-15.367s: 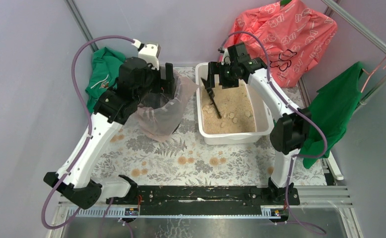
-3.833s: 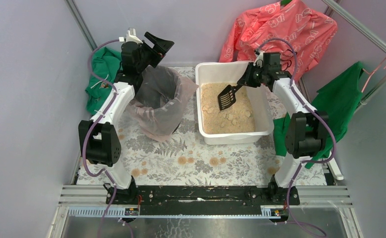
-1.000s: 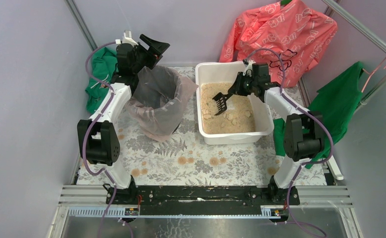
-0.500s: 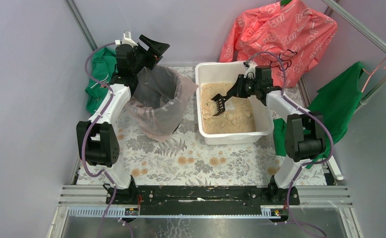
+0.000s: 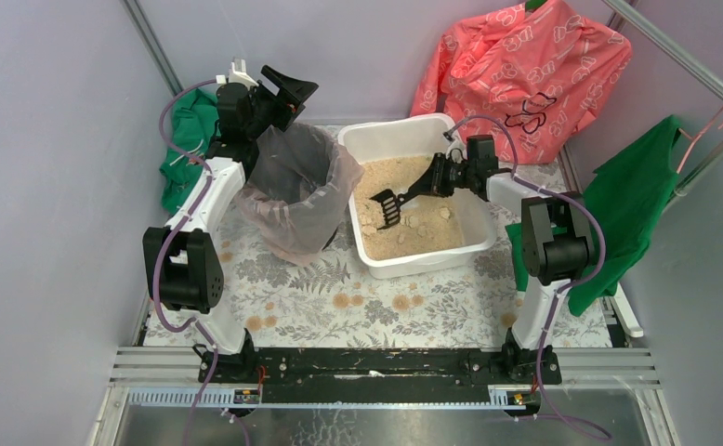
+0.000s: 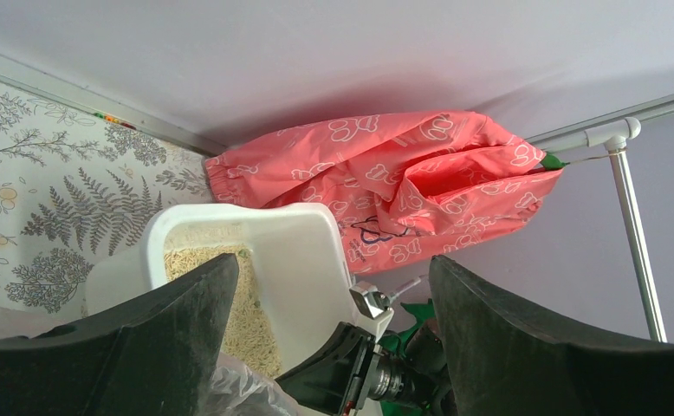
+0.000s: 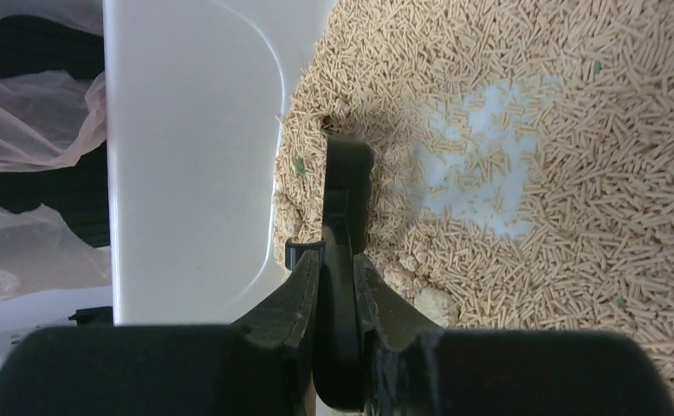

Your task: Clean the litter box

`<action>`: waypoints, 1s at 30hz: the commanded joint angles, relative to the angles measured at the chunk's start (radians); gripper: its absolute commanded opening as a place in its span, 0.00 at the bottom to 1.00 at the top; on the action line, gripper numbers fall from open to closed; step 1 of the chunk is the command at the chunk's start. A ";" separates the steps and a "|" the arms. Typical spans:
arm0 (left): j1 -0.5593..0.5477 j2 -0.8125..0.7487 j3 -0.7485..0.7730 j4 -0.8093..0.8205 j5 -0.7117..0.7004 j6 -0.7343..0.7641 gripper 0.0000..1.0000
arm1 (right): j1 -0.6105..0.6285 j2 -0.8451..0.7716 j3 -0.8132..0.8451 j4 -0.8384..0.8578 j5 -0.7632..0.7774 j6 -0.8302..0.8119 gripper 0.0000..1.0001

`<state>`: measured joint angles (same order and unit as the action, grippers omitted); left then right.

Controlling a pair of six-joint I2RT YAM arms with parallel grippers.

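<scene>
The litter box (image 5: pixel 423 261), a white tub with a thick rim, sits askew on the fern-patterned worktop (image 5: pixel 339 297), its long sides angled rather than square to the arms' bases. It holds tan pellet litter (image 7: pixel 576 217) with pale clumps (image 7: pixel 433 303) lying on top, and a bare white patch (image 7: pixel 481 173) of the box's floor shows through the pellets. The right hand (image 5: pixel 440 178) reaches in over the litter box from its right side, its two fingers pinched tight on the handle of a black slotted scoop (image 5: pixel 387 206). The scoop's head lies low over the left part of the litter, and in the right wrist view its tip meets the pellets just beside the box's left wall. Just to the left of the litter box stands a round black bin (image 5: pixel 283 228) lined with a clear plastic bag. The bag lies right against the box's left corner, though whether the two touch cannot be told. The left hand (image 5: pixel 291 93) hangs above the far rim of that bin, left of the litter box, its fingers (image 6: pixel 169 338) spread wide and holding nothing. A pink garment (image 5: pixel 525 70) with a paw-print pattern hangs behind the litter box, a green cloth (image 5: pixel 627 200) hangs to its right, and another green cloth (image 5: pixel 186 130) lies beyond the bin on the far left.
</scene>
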<state>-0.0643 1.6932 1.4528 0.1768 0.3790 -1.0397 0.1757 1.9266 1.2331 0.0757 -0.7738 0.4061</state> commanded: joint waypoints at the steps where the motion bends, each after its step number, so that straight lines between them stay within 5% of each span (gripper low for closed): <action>1: 0.012 -0.022 0.021 0.024 0.014 0.017 0.89 | 0.050 0.021 -0.002 -0.160 -0.060 -0.055 0.00; 30: 0.012 -0.019 0.002 0.056 0.021 0.001 0.89 | -0.070 -0.045 -0.021 0.072 -0.179 0.224 0.00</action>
<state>-0.0643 1.6932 1.4528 0.1783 0.3832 -1.0405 0.1215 1.9282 1.2339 0.0593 -0.8829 0.5419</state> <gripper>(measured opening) 0.885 0.201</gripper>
